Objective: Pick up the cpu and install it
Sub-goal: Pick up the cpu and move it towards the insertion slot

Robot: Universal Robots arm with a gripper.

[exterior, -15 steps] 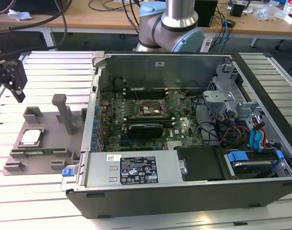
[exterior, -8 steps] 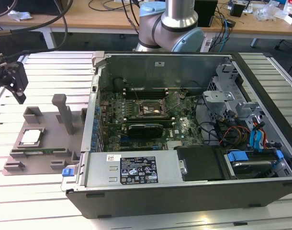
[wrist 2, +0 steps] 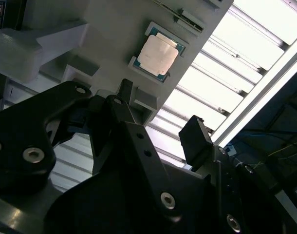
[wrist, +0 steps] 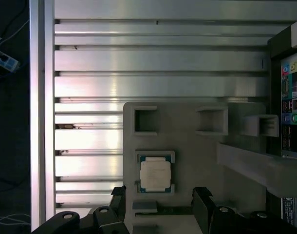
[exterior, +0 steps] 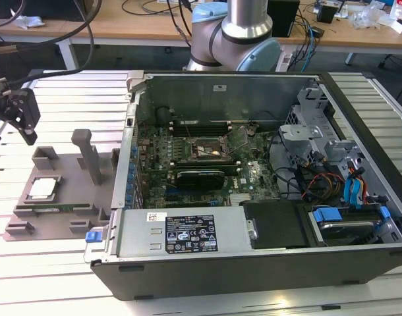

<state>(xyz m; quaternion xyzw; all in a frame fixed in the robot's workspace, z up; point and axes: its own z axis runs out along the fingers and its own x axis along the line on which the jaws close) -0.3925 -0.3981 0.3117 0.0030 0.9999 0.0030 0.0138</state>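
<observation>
Well below the spread fingers (wrist: 203, 204), the cpu (wrist: 155, 175) lies untouched.

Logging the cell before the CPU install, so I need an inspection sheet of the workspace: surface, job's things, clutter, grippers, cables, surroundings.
Surface: slatted metal table, carrying a grey fixture and an open computer case.
Job's things: the cpu lies flat in a recess of the grey fixture, metal top up; the socket sits on the board inside the case.
Clutter: a green memory stick in the fixture; plastic bags and small items on the bench.
Grippers: gripper hangs near the fixture, apart from the cpu, jaws apart, holding nothing.
Cables: coloured wires inside the case; black cables at the exterior view's upper left.
Surroundings: wooden bench behind the table.
</observation>
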